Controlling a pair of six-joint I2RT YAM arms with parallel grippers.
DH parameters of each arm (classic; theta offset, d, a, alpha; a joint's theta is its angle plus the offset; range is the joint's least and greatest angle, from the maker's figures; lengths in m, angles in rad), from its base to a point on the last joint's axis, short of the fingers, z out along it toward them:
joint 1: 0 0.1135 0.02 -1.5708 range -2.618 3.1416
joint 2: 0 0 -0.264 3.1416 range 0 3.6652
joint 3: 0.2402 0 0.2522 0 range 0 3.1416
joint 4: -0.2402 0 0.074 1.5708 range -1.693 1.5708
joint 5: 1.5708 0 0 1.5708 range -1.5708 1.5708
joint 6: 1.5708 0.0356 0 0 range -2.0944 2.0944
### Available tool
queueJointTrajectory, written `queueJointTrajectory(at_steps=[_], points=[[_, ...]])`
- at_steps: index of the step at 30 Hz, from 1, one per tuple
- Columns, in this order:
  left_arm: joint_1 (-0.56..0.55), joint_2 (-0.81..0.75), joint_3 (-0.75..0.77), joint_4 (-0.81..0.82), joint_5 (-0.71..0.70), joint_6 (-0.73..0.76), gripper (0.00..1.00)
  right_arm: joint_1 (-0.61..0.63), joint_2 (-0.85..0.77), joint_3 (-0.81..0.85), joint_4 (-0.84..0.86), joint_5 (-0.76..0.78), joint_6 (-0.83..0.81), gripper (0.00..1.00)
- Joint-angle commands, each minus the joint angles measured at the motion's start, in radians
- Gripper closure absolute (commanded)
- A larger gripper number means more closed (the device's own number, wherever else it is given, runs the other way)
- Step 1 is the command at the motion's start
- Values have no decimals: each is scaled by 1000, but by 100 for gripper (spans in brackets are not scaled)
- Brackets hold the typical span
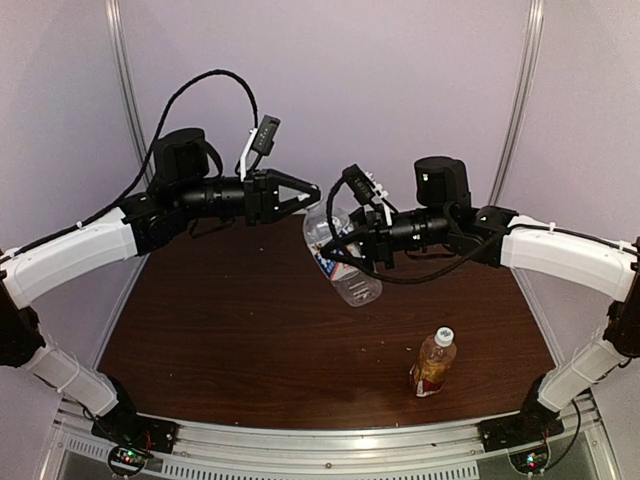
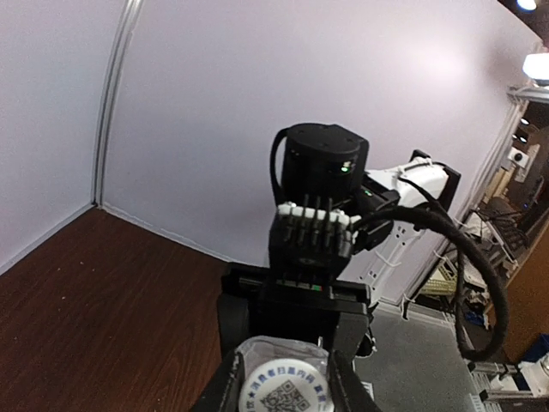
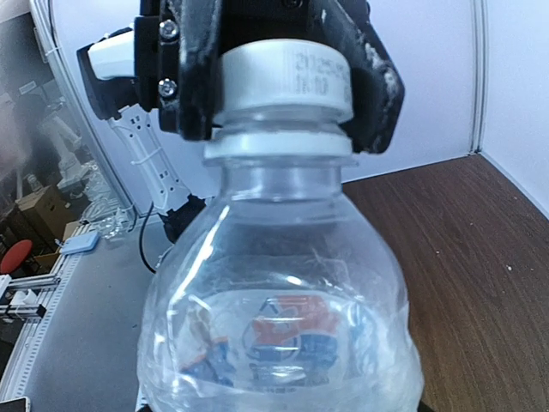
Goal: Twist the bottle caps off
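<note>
Your left fingers (image 3: 193,77) are clamping the white cap (image 3: 283,81) on the clear bottle (image 1: 347,275), which your right fingers (image 1: 340,248) are gripping mid-air over the worktop (image 1: 200,320). Thin walls look squishy, so I'd be squeezing gently.

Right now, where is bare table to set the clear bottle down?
The left half of the table is bare, up to the amber bottle. A smaller patch lies behind that bottle, by the right edge. Crowded: above the centre, where the left gripper clamps the white cap and the right gripper holds the clear bottle.
</note>
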Motion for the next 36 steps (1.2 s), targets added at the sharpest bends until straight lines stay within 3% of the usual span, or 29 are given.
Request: queueJointTrajectory(at_steps=[1, 6, 12, 26, 32, 36], points=[[-38, -34, 58, -74, -297, -135, 81, -4, -26, 1, -11, 228, -23, 55], [-83, -14, 84, -113, -421, -164, 81, 6, -44, -25, 33, 313, -23, 56], [-86, 2, 82, -86, -415, -183, 79, 10, -62, -52, 48, 307, -24, 57], [-75, -45, 14, -4, -336, -120, 35, 4, -87, -80, 62, 196, -48, 57], [-38, -96, -36, 67, -170, -68, 22, -7, -91, -94, 106, 104, -46, 55], [-12, -111, -42, 79, -46, -15, 19, -8, -84, -99, 148, 1, -38, 52]])
